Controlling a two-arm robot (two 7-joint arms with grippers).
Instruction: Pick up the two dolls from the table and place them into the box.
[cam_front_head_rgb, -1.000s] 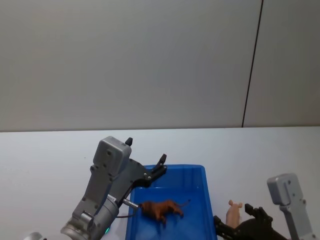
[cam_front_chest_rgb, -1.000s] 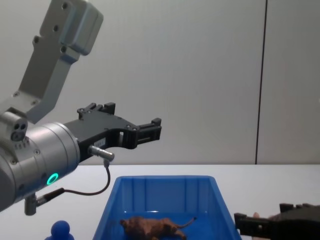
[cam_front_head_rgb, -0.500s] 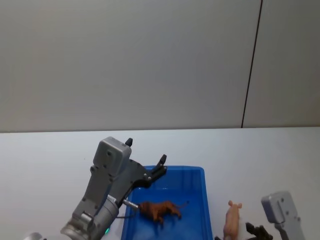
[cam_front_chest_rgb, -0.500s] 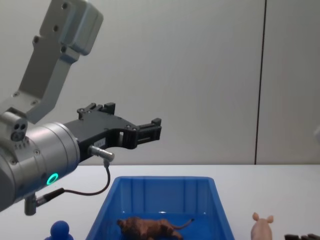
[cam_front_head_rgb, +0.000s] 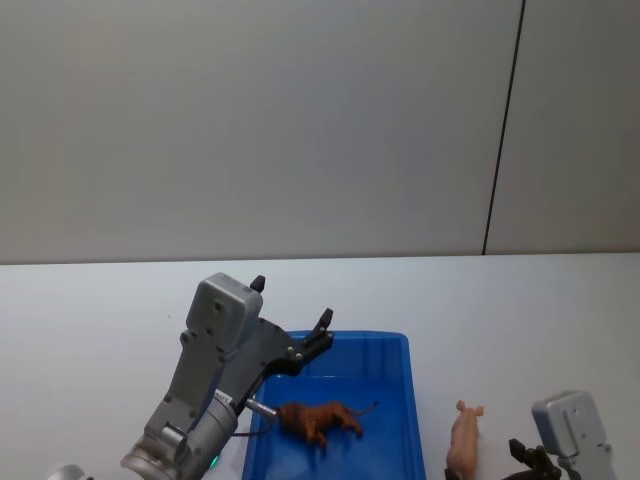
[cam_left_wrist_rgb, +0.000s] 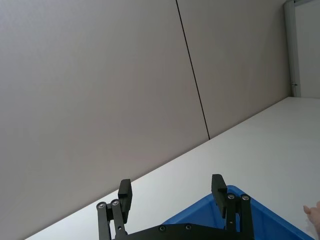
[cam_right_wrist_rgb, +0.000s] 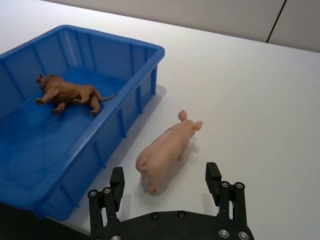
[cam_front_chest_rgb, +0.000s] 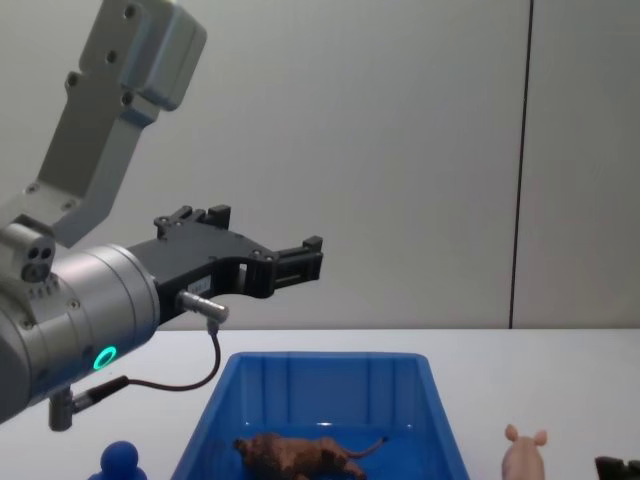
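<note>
1. The pig (cam_right_wrist_rgb: 167, 150) stands on the table (cam_right_wrist_rgb: 260, 100), just right of the box (cam_right_wrist_rgb: 145, 82); the lion (cam_right_wrist_rgb: 67, 93) already lies inside.
2. Its long axis runs away from my right tool (cam_right_wrist_rgb: 165, 174), rump nearest; that tool is spread wide, holding nothing.
3. My left tool (cam_left_wrist_rgb: 171, 184) hangs open and empty above the box, farther from the pig.
4. No lettering I can read.

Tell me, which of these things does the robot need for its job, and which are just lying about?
Part of the job:
brown lion, lying in the blue box
pink pig, standing on the table beside it
right gripper, open by the pig
left gripper, open, raised by the box

Just lying about:
blue pawn-like figure, left of the box
</note>
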